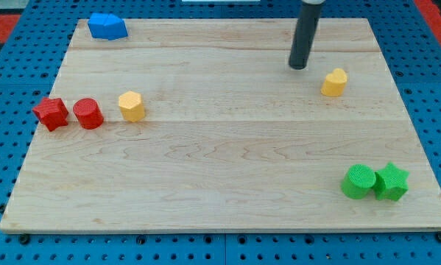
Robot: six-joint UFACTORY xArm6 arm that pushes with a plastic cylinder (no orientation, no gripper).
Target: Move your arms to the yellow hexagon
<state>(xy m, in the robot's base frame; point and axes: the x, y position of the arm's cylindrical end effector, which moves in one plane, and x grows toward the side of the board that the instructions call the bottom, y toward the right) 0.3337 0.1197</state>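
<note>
Wooden board (220, 184); my tip (299, 68) near yellow heart (335, 82) (not touching).

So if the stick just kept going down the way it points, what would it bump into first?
My tip points straight down at the wooden board, seemingly touching it already. The nearest block, a yellow one, sits apart on the view's right.

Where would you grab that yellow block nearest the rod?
No grabbing: my tip only pushes. I would meet the yellow heart-shaped block on its upper-left side face, which faces my tip, standing apart toward the view's upper right.
</note>
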